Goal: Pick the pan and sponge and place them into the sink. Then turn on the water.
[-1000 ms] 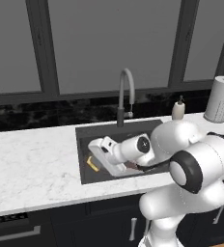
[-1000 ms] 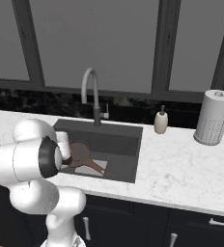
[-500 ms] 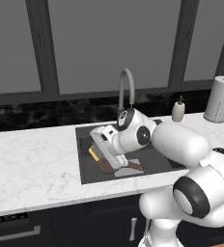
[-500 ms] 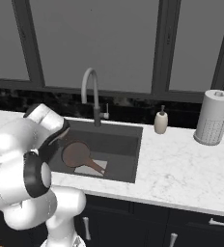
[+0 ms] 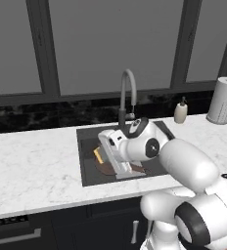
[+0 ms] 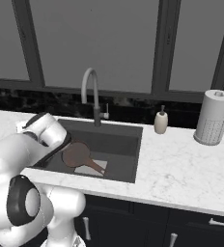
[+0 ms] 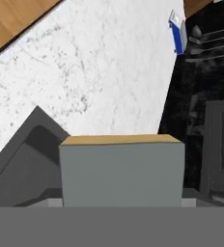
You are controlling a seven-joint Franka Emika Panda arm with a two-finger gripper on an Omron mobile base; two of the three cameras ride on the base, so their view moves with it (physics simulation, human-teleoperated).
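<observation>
The arm bends low over the sink, its end effector clamped on the sponge, held over the basin's left side. Just beneath it the pan lies on the sink floor, handle pointing right. Behind stands the gooseneck faucet; farther right on the marble surface a soap bottle and paper towel roll.
</observation>
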